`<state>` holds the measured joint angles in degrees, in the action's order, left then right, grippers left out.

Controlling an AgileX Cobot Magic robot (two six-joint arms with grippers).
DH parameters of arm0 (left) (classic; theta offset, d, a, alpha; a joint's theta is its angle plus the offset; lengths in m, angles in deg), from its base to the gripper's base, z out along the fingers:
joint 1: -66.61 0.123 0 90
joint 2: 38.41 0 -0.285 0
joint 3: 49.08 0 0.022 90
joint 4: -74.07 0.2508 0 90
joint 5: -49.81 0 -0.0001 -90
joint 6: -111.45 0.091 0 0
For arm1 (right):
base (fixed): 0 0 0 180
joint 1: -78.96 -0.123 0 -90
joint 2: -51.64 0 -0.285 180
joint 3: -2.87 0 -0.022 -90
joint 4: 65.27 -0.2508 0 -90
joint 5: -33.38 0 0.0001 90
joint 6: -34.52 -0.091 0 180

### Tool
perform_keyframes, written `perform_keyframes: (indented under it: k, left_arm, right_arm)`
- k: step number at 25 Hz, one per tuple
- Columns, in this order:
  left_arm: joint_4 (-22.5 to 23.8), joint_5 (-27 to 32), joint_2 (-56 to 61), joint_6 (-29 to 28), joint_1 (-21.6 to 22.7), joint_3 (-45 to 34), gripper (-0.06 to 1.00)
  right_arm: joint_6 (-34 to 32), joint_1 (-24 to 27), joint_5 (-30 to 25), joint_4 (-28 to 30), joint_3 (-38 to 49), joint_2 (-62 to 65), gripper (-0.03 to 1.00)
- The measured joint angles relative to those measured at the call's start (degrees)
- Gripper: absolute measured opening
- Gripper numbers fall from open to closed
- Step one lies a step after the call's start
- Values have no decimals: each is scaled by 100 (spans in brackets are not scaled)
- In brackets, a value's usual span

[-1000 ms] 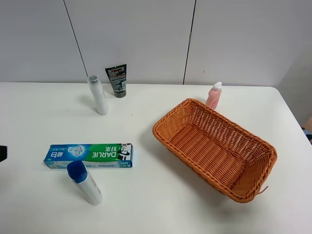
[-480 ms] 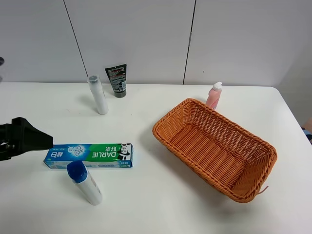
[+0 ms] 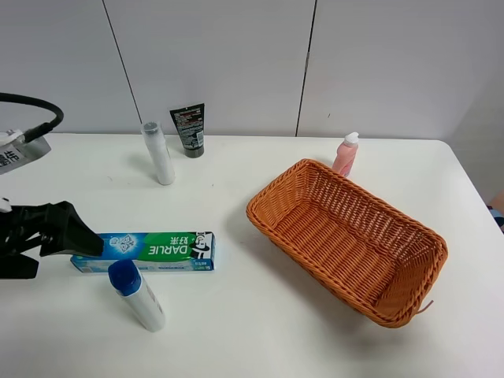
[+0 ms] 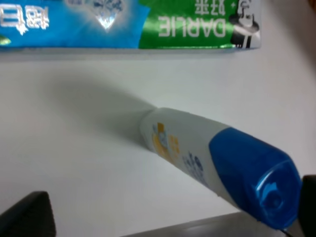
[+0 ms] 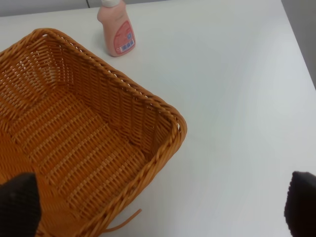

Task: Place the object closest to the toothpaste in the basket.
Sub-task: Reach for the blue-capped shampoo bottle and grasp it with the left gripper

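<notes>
Blue-capped bottle lies beside toothpaste box (left hand spread nearby).

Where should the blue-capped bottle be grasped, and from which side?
Grip the blue-capped bottle around its white body, below the cap: it looks round and narrow enough for the jaws to span. Come from the left, since the toothpaste box lies close behind the cap.

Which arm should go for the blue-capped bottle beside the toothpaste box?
Left. The left gripper hovers open right by the blue-capped bottle and toothpaste box. The right gripper is over by the basket, well away from them.
</notes>
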<state>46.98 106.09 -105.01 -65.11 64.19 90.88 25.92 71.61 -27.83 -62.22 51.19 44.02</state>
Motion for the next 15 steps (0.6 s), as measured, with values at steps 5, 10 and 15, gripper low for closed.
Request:
perform_keyframes:
  k: [5,10,15]
  left_arm:
    - [-685,52,-278,228,0,6,99]
    - [-1238,56,-390,280,0,6,99]
    - [-1358,51,-631,526,0,6,99]
  right_arm:
    - [0,0,0,0,0,0,99]
    - [0,0,0,0,0,0,99]
    - [0,0,0,0,0,0,99]
